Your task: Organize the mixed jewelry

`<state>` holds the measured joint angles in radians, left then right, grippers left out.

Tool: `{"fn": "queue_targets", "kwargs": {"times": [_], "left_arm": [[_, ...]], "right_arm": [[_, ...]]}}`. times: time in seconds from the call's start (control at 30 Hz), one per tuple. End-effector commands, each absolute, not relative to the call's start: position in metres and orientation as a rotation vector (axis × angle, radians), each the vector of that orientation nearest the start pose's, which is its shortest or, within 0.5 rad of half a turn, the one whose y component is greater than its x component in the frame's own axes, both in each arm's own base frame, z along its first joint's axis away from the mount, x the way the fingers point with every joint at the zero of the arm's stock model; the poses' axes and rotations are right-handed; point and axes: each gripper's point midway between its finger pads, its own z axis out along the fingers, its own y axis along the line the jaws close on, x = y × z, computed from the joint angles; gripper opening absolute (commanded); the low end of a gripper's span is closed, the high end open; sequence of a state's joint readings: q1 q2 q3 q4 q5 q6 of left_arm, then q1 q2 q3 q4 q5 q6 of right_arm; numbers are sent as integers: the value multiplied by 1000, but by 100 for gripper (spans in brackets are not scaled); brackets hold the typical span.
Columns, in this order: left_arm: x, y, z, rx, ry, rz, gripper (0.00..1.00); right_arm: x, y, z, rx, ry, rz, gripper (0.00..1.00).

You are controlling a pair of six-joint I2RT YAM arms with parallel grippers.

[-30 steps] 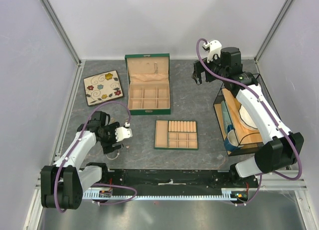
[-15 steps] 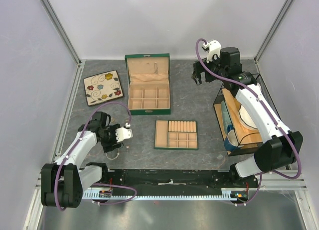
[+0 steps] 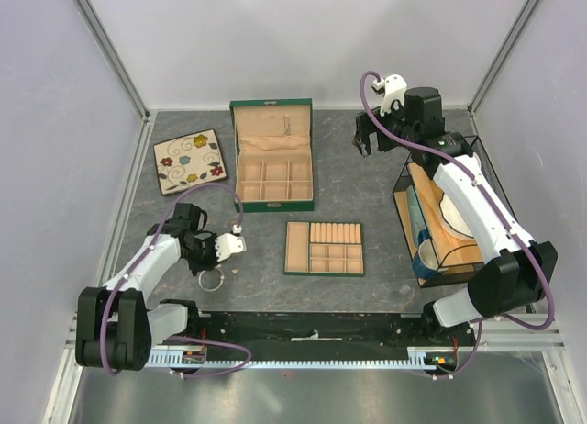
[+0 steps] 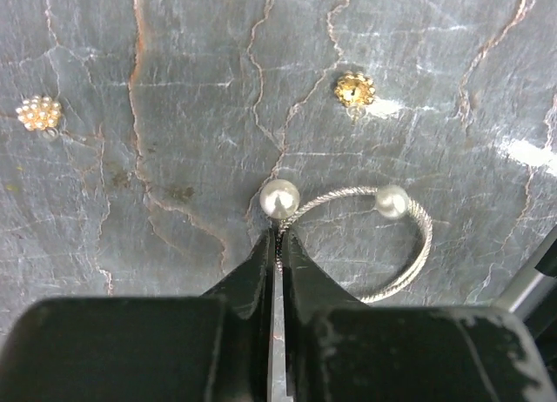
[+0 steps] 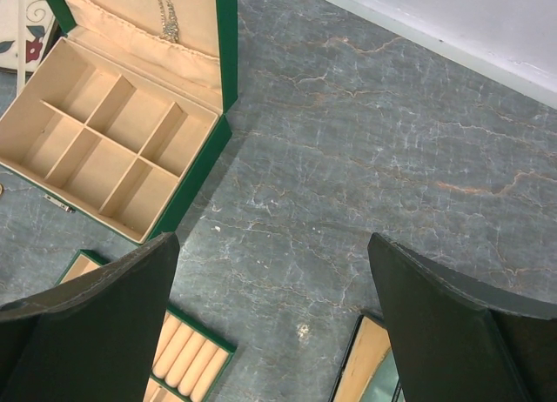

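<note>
**First piece gripped, sorting barely begun**

Near the table's (image 3: 367, 204) near-left corner, a small pearl-cluster piece (image 4: 39, 113) lies loose on the stone surface. Just in front of it, my left gripper (image 4: 278, 245) is pinched on the twisted wire of the pearl-tipped bangle (image 4: 392, 202), right below one pearl end. The hoop lies flat on the table, not yet lifted. A gold flower piece (image 4: 355, 90) sits near it, untouched.

Toward the middle, the green jewelry box (image 3: 272, 158) stands open at the far edge, and every compartment I can see is bare. The divided tray (image 3: 324, 248) looks unfilled too. My right gripper (image 5: 274, 324) hangs with jaws wide apart over the far-right part, carrying nothing.

As I read it, nothing is sorted yet: the bangle and both small pieces all remain to be placed.
</note>
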<state>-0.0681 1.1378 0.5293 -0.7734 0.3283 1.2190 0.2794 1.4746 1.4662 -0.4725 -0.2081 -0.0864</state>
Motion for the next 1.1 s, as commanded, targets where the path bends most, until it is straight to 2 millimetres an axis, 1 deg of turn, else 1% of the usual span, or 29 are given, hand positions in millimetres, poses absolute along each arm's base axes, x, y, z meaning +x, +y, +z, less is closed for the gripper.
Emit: {"fn": "queue_targets", "kwargs": {"times": [0.0, 0.03, 0.07, 0.13, 0.23, 0.27, 0.33, 0.37, 0.43, 0.47, 0.53, 0.57, 0.63, 0.67, 0.7, 0.73, 0.77, 0.8, 0.83, 0.87, 0.9, 0.93, 0.97, 1.0, 1.03, 1.07], "left_arm": [[197, -36, 13, 1642, 2205, -227, 2], [195, -37, 14, 1637, 2221, -243, 2], [199, -38, 20, 1621, 2224, -244, 2], [201, -39, 25, 1607, 2238, -263, 2], [207, -47, 47, 1574, 2222, -310, 1], [212, -54, 62, 1553, 2195, -343, 2], [220, -63, 83, 1518, 2156, -370, 2], [232, -72, 105, 1479, 2107, -390, 1], [240, -79, 125, 1413, 2105, -431, 1], [253, -85, 146, 1382, 2058, -428, 2], [268, -91, 165, 1296, 2065, -450, 1], [284, -96, 180, 1261, 2052, -461, 2], [304, -101, 193, 1167, 2079, -480, 2], [322, -106, 203, 1147, 2070, -480, 2], [330, -110, 204, 1134, 2080, -488, 2], [343, -111, 207, 1094, 2096, -454, 2], [352, -120, 214, 1104, 2075, -429, 2], [363, -124, 203, 1107, 2107, -415, 2], [371, -127, 201, 1075, 2128, -392, 1], [385, -132, 203, 1070, 2115, -330, 2], [394, -136, 193, 1064, 2142, -326, 1], [400, -139, 188, 1035, 2166, -327, 2], [410, -144, 194, 1027, 2156, -299, 2], [418, -148, 183, 1026, 2184, -301, 2], [428, -148, 188, 988, 2188, -269, 2], [434, -153, 187, 990, 2180, -254, 2]], "right_arm": [[418, 153, 283, -506, 1977, 320, 98], [419, 152, 284, -503, 1976, 314, 98], [419, 151, 283, -501, 1976, 311, 98], [418, 151, 282, -500, 1978, 307, 98], [418, 150, 281, -502, 1981, 302, 98], [418, 150, 281, -504, 1980, 298, 98], [418, 150, 281, -504, 1980, 298, 98], [419, 149, 281, -503, 1979, 296, 98], [420, 150, 279, -501, 1984, 296, 98], [420, 150, 280, -501, 1981, 296, 98], [421, 150, 280, -501, 1981, 291, 98], [423, 149, 279, -498, 1983, 287, 98], [424, 149, 279, -495, 1984, 287, 98], [424, 149, 280, -495, 1982, 282, 98], [425, 149, 279, -494, 1986, 283, 98], [426, 147, 279, -488, 1986, 272, 98], [427, 147, 278, -487, 1987, 270, 98], [427, 147, 277, -488, 1989, 265, 98], [427, 146, 276, -486, 1992, 263, 98], [427, 145, 275, -484, 1994, 256, 98], [427, 144, 274, -484, 1996, 252, 98], [426, 144, 274, -486, 1995, 248, 98], [426, 143, 274, -483, 1997, 243, 98], [426, 142, 274, -485, 1995, 240, 98], [426, 141, 274, -483, 1996, 237, 98], [426, 141, 273, -484, 1997, 239, 98]]}}
